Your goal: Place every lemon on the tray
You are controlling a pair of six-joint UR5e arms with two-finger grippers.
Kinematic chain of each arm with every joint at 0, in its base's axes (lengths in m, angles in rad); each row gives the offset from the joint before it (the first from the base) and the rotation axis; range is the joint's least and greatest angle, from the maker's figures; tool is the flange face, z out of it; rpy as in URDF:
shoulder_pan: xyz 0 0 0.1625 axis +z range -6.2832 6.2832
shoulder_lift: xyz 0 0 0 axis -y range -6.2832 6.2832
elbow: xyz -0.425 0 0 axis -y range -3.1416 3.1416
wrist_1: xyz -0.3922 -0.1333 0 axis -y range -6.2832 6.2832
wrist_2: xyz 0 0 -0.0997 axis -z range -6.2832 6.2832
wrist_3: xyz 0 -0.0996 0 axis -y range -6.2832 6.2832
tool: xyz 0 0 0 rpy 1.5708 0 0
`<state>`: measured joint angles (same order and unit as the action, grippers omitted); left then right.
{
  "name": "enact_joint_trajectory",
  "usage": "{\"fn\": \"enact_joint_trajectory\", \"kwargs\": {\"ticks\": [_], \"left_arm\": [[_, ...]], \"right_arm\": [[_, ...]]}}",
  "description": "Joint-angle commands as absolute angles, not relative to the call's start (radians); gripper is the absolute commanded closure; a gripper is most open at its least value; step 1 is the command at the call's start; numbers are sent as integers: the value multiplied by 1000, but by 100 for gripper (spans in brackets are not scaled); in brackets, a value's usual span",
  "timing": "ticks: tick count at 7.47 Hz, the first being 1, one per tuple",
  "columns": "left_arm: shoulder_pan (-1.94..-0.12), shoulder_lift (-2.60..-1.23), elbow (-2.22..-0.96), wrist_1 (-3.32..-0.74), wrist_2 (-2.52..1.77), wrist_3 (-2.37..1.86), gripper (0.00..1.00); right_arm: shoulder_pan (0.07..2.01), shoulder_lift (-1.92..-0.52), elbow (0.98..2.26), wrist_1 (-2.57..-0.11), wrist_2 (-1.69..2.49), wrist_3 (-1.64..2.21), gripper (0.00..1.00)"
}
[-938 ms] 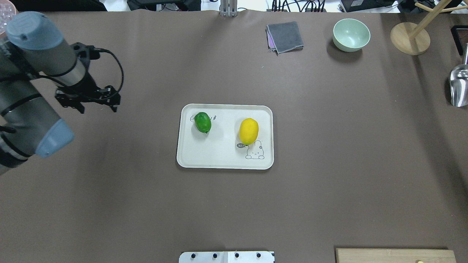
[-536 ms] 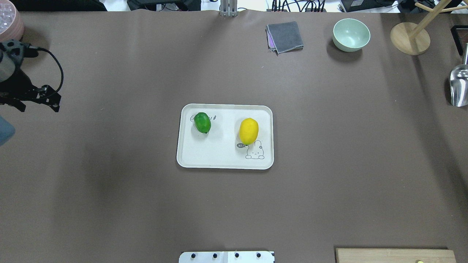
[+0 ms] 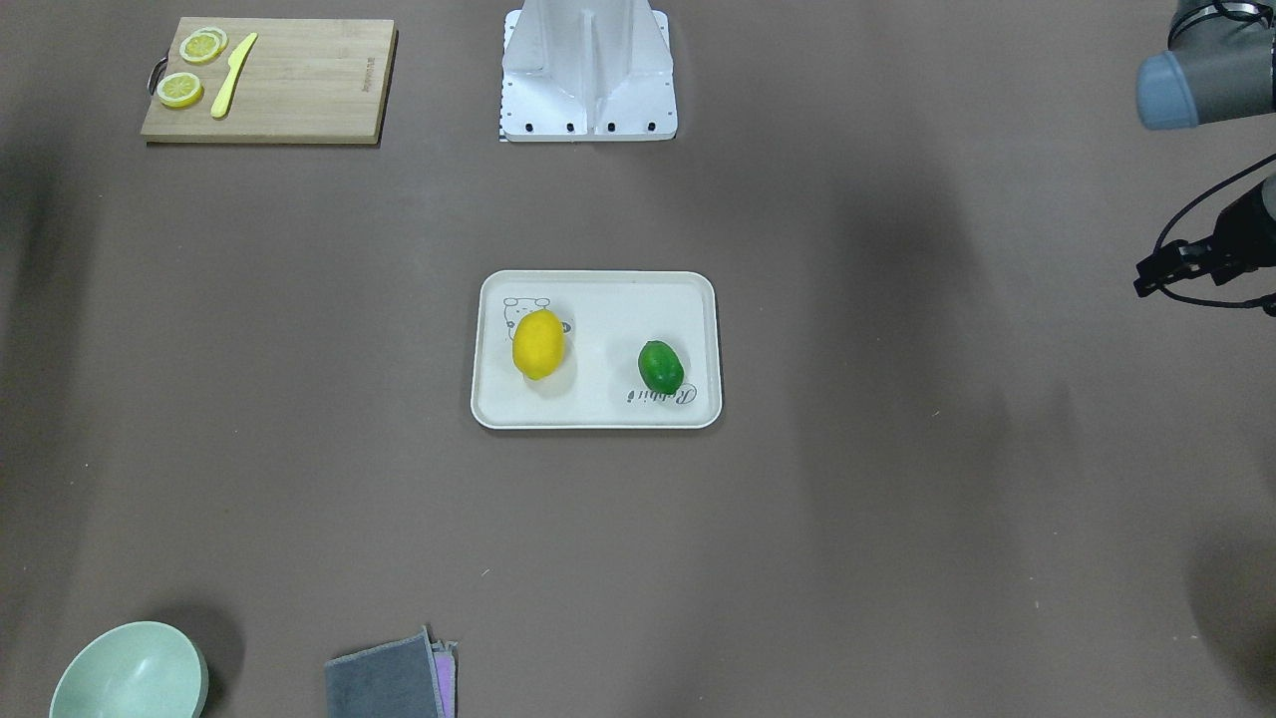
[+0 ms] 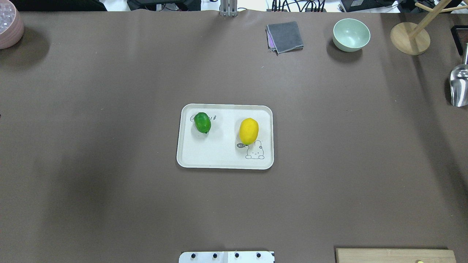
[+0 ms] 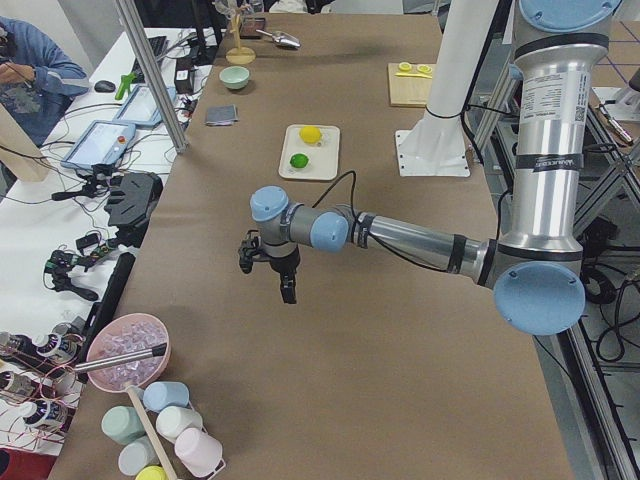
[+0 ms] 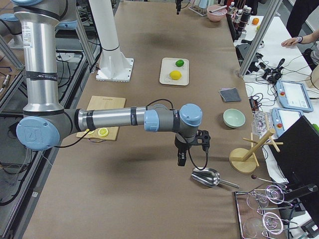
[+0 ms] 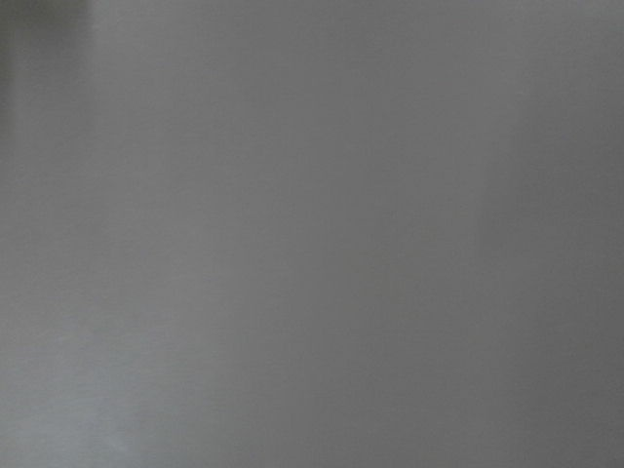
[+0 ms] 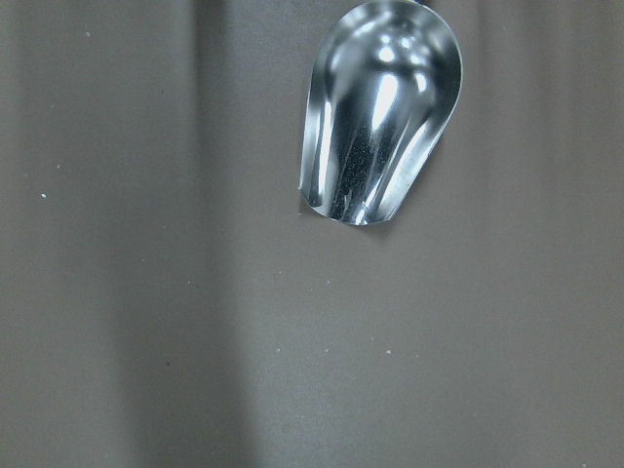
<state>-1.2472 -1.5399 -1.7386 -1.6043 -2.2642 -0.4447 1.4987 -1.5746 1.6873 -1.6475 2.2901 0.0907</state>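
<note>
The yellow lemon (image 4: 248, 131) and the smaller green lemon (image 4: 202, 122) both lie on the off-white tray (image 4: 219, 153) at the middle of the table; they also show in the front view, the yellow lemon (image 3: 538, 343) and the green lemon (image 3: 660, 366). My left gripper (image 5: 266, 283) hangs over bare table far to the robot's left of the tray. Only its edge (image 3: 1161, 271) shows in the front view, but it is open. My right gripper (image 6: 180, 160) hovers by a metal scoop (image 8: 380, 107), far from the tray. It is open too.
A wooden cutting board (image 3: 289, 85) with lemon slices (image 3: 180, 89) and a yellow knife (image 3: 232, 75) lies near the robot base (image 3: 588, 80). A green bowl (image 4: 351, 34), a grey cloth (image 4: 285, 36), a wooden rack (image 4: 409, 38) and a pink bowl (image 4: 9, 23) stand along the far edge.
My left arm has drawn back to the left and left the overhead view. The lemons and the tray have not moved.
</note>
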Motion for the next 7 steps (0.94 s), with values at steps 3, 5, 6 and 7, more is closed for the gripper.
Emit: {"fn": "enact_joint_trajectory", "kwargs": {"ticks": [3,5,6,7], "left_arm": [[-1354,-1424,-1612,-1783,-2301,-304,2],[-1426,-1391,-1609,-1801,-2431,-304,2],[-1468,-1390,-1615,-1767,-2454,-305,2],[-1491,-1388,-1647,-1687,-2470,-305,2]], "right_arm": [[1500,-1582,1695,-1647,2290,91,0],[1535,-1580,1710,-1647,2296,89,0],[1555,-1621,1762,-1647,2290,89,0],[1555,-1631,1767,-1647,2292,89,0]]}}
